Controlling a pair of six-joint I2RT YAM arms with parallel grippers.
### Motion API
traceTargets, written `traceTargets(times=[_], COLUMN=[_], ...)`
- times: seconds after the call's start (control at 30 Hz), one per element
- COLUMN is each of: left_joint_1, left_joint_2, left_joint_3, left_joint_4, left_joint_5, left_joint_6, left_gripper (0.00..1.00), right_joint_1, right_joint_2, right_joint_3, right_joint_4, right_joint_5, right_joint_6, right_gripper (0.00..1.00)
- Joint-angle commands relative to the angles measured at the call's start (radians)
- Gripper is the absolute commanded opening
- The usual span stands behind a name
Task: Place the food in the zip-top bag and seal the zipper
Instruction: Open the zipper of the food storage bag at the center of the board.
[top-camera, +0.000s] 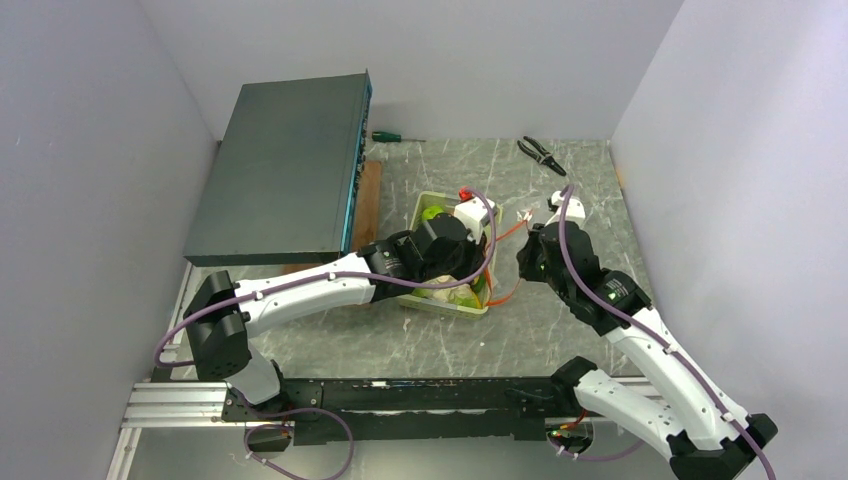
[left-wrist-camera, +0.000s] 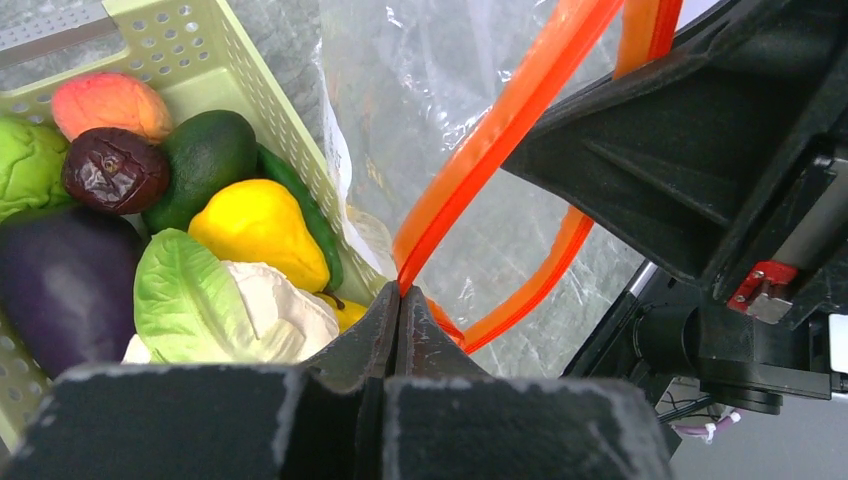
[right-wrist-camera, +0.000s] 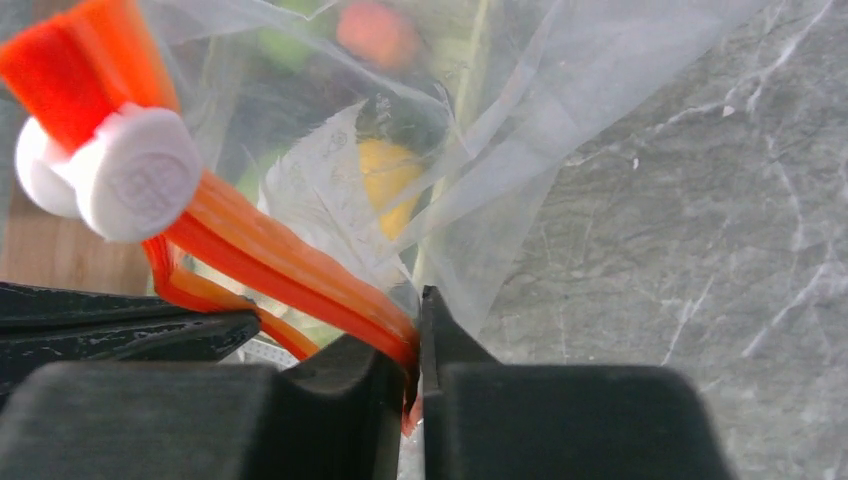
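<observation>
Food lies in the pale green tray, none of it in the bag as far as can be told: a dark purple eggplant at the tray's left end, a bright green leafy piece just behind it, then the white cauliflower and a yellow pear-shaped piece against the tray's right wall. Just right of that wall the left gripper is pinched together on the red-orange zipper, holding one end of the mouth of the clear zip-top bag, which hangs beside the tray. Further right of the tray, over the grey marbled worktop, the right gripper is clamped on the other run of the same strip, with the white slider tab just beyond its tips. The step in hand looks like opening the bag: both arms hold the mouth and its two strips part into a loop. Next, I judge, the mouth must be spread wide and kept steady by one gripper, so the other can let go and fetch a piece from the tray; the limp film may sag closed once only one side is held.
</observation>
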Motion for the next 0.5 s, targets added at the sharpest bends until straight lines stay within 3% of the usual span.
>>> traceTargets(times=[0.0,0.07,0.2,0.23,0.33,0.47], left_joint_1=[-0.003,-0.003,-0.003,-0.003,-0.003,-0.006], left_joint_2=[0.003,0.017,0.011,-0.007,-0.068,-0.142], left_joint_3=[0.043,0.063,0.063,0.038,-0.029,-0.088], left_joint_4=[0.014,-0.01,-0.013,0.012,0.092,0.146], left_joint_5=[0.006,0.017,0.065,0.071,0.058,-0.014], left_joint_6=[-0.008,-0.004,0.005,0.009,0.028,0.067], left_gripper=[0.0,0.04,0.68,0.76,0.88,0.93], right_joint_1=[0.0,-0.001,-0.003,-0.004,-0.013,-0.021], right_joint_2=[0.022,0.06,0.123,0.144,0.221,0.304], right_joint_3=[0.042,0.129,0.246,0.273,0.341,0.388], right_joint_4=[-0.014,-0.122,-0.292,-0.366,-0.542,-0.723], right_joint_5=[0.03,0.077,0.11,0.135,0.207,0.264], right_joint_6=[0.016,0.057,0.092,0.109,0.185,0.244], right_gripper=[0.01,0.0,0.0,0.0,0.0,0.0])
